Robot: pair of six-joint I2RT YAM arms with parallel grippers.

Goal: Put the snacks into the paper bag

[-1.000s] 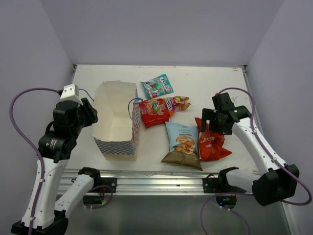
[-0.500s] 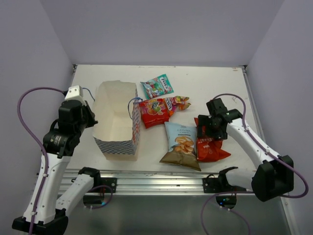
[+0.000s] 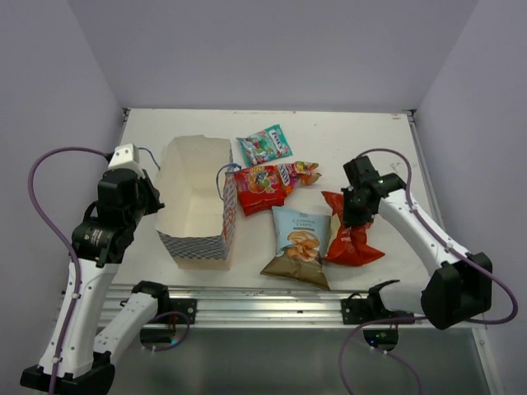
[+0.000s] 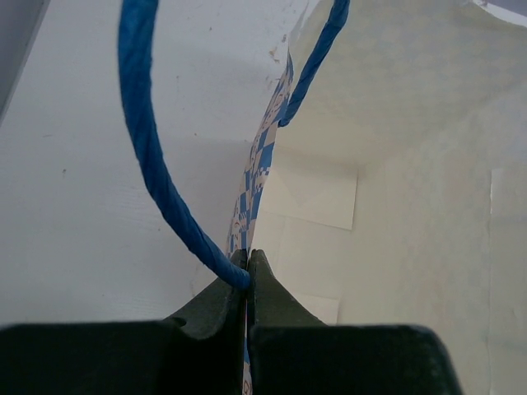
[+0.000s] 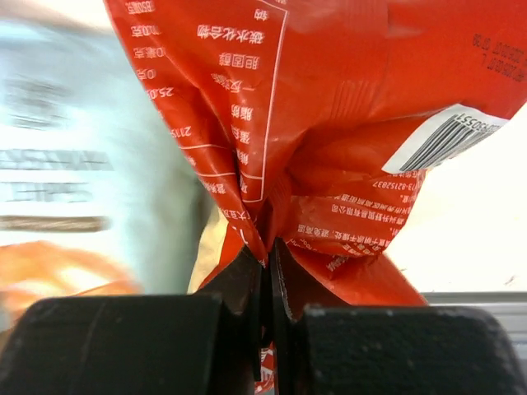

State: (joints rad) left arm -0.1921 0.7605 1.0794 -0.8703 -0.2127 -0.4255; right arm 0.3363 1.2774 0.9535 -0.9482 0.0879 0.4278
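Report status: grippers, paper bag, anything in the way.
Left gripper shut on paper bag rim. Right gripper shut on red chip bag. Paper bag open, no snack inside. Blue chip bag lies between.

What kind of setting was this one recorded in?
Probably a lab robot cell, not a home: white table boxed in by bare lavender walls, aluminium rail at its near edge.
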